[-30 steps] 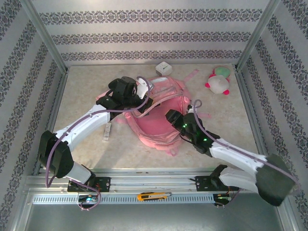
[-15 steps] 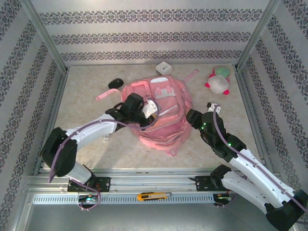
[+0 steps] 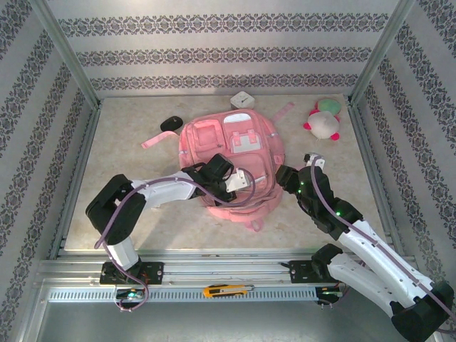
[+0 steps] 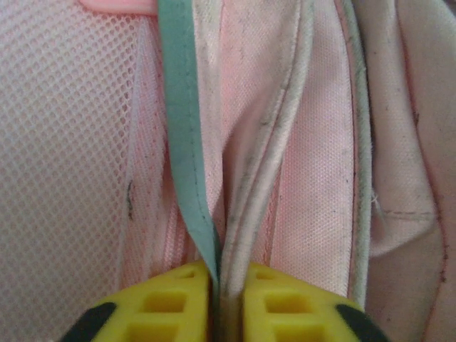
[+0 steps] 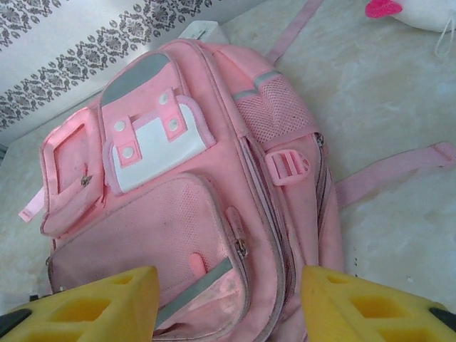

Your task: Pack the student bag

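The student bag [image 3: 231, 146], a big pink backpack, lies flat in the middle of the table with its front pockets facing up. My left gripper [image 3: 244, 185] rests on the bag's near end. In the left wrist view the left gripper [image 4: 226, 276] is shut on a fold of the bag [image 4: 313, 142], with pale trim [image 4: 263, 157] and a teal strip [image 4: 182, 128] pinched between the yellow fingers. My right gripper [image 3: 284, 175] hovers at the bag's right edge. It stands open [image 5: 228, 279], looking down on the zipped pockets [image 5: 178, 214] with nothing held.
A pink-and-white plush toy [image 3: 324, 121] lies at the back right, and a small white box [image 3: 242, 100] behind the bag. A black object [image 3: 169, 124] and a pink strap [image 3: 153, 140] lie to the bag's left. A box cutter [image 3: 226, 291] sits on the front rail.
The bag has settled flat. My left gripper travelled from the bag's far left side to its near end. My right gripper pulled off the bag to its right edge.
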Tool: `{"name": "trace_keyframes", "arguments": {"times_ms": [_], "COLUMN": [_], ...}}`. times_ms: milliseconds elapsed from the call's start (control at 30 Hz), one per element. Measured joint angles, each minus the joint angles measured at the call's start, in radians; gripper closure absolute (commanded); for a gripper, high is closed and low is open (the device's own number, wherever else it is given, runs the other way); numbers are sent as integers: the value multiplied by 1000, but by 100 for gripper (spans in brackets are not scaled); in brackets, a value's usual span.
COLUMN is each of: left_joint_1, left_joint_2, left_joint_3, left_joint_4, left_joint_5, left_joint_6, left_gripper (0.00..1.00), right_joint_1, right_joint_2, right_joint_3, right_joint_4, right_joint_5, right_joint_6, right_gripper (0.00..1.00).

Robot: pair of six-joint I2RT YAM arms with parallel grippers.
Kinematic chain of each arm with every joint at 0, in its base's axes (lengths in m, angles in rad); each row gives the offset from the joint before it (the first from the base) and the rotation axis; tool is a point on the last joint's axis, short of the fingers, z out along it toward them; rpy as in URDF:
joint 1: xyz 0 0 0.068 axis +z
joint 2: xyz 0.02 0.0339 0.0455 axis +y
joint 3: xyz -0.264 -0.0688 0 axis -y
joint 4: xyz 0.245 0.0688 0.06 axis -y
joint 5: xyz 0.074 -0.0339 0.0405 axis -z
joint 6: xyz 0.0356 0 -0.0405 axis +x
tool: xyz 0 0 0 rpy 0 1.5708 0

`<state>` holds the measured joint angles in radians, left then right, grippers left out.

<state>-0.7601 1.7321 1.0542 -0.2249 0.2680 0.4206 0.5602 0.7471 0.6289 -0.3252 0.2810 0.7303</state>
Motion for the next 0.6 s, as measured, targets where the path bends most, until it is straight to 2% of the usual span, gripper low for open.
{"name": "trace_keyframes", "arguments": {"times_ms": [100, 267, 467, 600], "left_joint_1": [1, 32, 178, 323], "left_joint_2": [-51, -196, -383, -438], "left_joint_3": [0, 3, 4, -23], "left_joint_4": [-18, -23, -3, 19], "left_joint_5": [-1, 16, 60, 95], "left_joint_6": [-34, -118, -276, -396], "left_gripper": [50, 32, 30, 30], "right_joint_1": [-2, 10, 148, 300], "right_joint_2": [13, 100, 247, 371], "right_joint_3": [1, 50, 165, 209], "right_joint_4": [5, 0, -17, -53], "right_joint_5": [-35, -168, -285, -328], "right_joint_6": [-65, -267, -607, -937], "right_gripper": [38, 31, 31, 29]}}
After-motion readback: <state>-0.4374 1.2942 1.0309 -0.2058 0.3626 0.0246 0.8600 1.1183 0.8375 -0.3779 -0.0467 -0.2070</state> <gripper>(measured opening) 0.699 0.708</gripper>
